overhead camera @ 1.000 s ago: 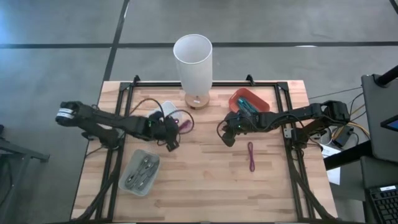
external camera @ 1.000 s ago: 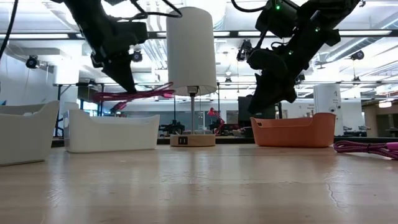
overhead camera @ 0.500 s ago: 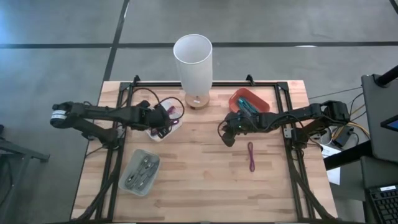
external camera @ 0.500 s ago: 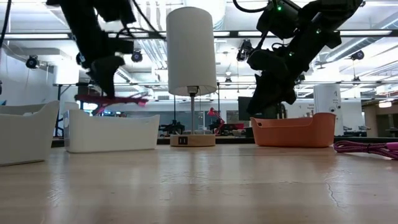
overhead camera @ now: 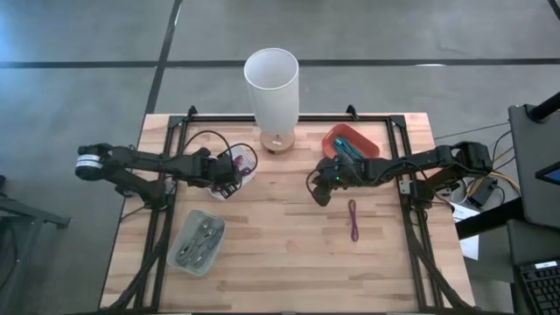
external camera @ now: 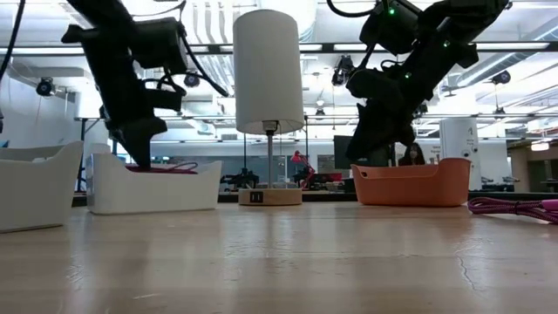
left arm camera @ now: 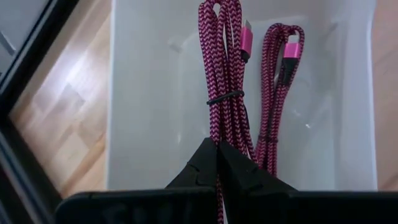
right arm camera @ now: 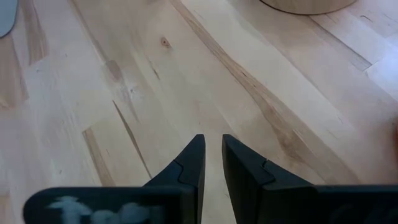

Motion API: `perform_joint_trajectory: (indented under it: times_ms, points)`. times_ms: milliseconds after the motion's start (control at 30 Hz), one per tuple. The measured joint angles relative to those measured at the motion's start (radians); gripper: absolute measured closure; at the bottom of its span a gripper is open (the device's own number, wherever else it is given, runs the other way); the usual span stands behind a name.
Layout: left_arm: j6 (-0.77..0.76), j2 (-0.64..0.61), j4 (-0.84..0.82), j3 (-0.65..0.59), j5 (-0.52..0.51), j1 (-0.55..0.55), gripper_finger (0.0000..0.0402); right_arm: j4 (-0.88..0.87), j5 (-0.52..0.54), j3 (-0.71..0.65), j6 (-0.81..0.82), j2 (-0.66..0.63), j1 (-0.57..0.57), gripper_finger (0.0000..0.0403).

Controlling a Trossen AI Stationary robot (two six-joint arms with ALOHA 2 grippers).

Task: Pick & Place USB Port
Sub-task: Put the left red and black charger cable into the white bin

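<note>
My left gripper (overhead camera: 229, 168) (external camera: 139, 155) (left arm camera: 217, 144) reaches down to the white bin (overhead camera: 244, 175) (external camera: 157, 187) (left arm camera: 143, 93), shut on a bundled magenta braided USB cable (left arm camera: 225, 68) (external camera: 172, 167). A second bundled cable (left arm camera: 277, 81) lies on the bin floor beside it. A third magenta cable (overhead camera: 353, 220) (external camera: 514, 208) lies on the bare wood near the table's right side. My right gripper (overhead camera: 320, 191) (external camera: 379, 144) (right arm camera: 211, 142) hovers above the table's middle, open by a narrow gap, with only wood below it. My left gripper pinches the tied cable bundle between its two fingers at the bundle's near end (left arm camera: 219, 132). The fingers come slanting down from above and lie along the bundle. The rest of the bundle, with its connector (left arm camera: 246, 38), stretches ahead of the fingertips over the bin.
A white lamp (overhead camera: 272, 87) (external camera: 268, 105) stands on its wooden base at the far middle. An orange bin (overhead camera: 353, 144) (external camera: 411, 183) sits far right. A clear tray of small parts (overhead camera: 198, 243) sits near left. Bare wood lies between the third cable and the tray.
My left gripper has carried the cable bundle a short way toward the left and far side, over the white bin, then down to its rim. The bundle, held level above the bin rim before, is now about level with it. My right arm has kept still.
</note>
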Motion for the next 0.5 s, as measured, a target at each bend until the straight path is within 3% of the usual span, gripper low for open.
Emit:
perform_joint_trajectory:
  times_ms: [500]
  points:
    - [0.018, 0.000, 0.145, -0.104, 0.029, 0.020, 0.0397, 0.000, 0.000, 0.000, 0.000, 0.000, 0.000, 0.0351]
